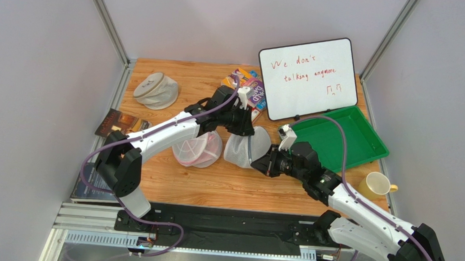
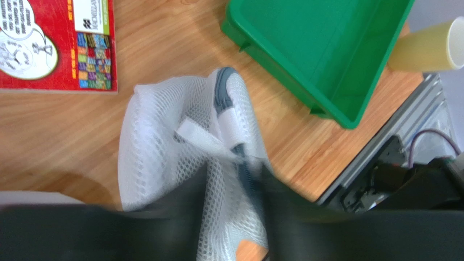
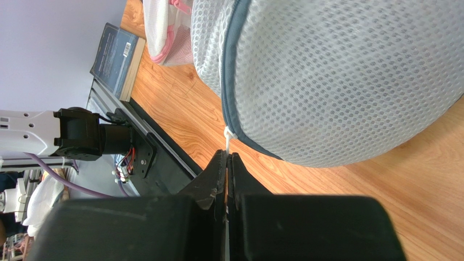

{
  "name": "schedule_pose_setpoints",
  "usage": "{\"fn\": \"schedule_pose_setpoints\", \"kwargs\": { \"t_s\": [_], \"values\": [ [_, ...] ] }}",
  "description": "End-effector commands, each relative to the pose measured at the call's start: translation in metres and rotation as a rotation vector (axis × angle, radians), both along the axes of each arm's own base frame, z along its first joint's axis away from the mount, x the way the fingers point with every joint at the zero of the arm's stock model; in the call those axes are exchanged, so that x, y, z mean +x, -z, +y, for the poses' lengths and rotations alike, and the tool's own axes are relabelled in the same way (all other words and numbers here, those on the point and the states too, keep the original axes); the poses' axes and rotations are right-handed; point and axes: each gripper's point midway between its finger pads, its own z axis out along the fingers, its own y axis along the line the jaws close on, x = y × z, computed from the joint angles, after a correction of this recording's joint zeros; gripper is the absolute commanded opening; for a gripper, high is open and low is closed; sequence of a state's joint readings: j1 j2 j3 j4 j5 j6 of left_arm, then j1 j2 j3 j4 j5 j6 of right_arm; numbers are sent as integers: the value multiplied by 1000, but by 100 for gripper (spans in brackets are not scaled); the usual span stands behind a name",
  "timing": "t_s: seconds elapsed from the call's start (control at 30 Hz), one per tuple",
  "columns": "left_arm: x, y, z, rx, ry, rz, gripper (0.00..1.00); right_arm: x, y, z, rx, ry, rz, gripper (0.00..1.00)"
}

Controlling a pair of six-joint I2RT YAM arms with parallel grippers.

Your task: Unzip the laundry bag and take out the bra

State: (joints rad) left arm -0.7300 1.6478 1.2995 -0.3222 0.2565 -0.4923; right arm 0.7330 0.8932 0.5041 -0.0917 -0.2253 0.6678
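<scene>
Both arms reach inward, left end effector (image 2: 234, 185) partly open, right end effector (image 3: 226, 163) pinched tight.

I read the laundry bag (image 1: 243, 148) as white honeycomb mesh with a grey-blue zipper rim (image 3: 223, 81). The neighbouring mesh bag (image 1: 198, 149) shows a pink tint. The far bag (image 1: 156, 91) is beige-grey. The tray (image 1: 367, 142) is green and the mug (image 1: 376, 185) yellow. The whiteboard (image 1: 308, 77) carries red handwriting, and the worktop (image 1: 213, 184) shows orange-brown wood grain.

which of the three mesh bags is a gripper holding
The white laundry bag with the grey-blue rim, pinched by the right gripper. The pink-tinted bag and the far beige-grey bag lie free.
</scene>
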Motion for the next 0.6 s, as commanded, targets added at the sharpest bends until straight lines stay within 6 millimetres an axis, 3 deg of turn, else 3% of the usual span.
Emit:
{"fn": "schedule_pose_setpoints", "kwargs": {
  "t_s": [0.0, 0.03, 0.1, 0.3, 0.37, 0.43, 0.57],
  "values": [
    [12, -35, 2, -39, 3, -112, 64, -1, -17, 9, 44, -19, -15, 0],
    [10, -39, 4, -40, 4, -120, 70, 0, -18, 11, 44, -19, -15, 0],
    [7, -48, 10, -36, -5, -150, 73, 3, -24, 13, 52, -19, -27, 0],
    [-22, -53, 24, 25, -4, -181, 74, 13, -23, 21, 51, -14, -20, 0],
    [-32, -46, 27, 46, -7, -182, 74, 15, -27, 24, 63, -14, -23, 0],
    [-41, -53, 30, 27, -16, -194, 73, 16, -27, 27, 62, -16, -17, 0],
    [-62, -45, 29, -24, 21, -153, 73, 20, -38, 30, 75, -17, -38, 0]
  ]
}}
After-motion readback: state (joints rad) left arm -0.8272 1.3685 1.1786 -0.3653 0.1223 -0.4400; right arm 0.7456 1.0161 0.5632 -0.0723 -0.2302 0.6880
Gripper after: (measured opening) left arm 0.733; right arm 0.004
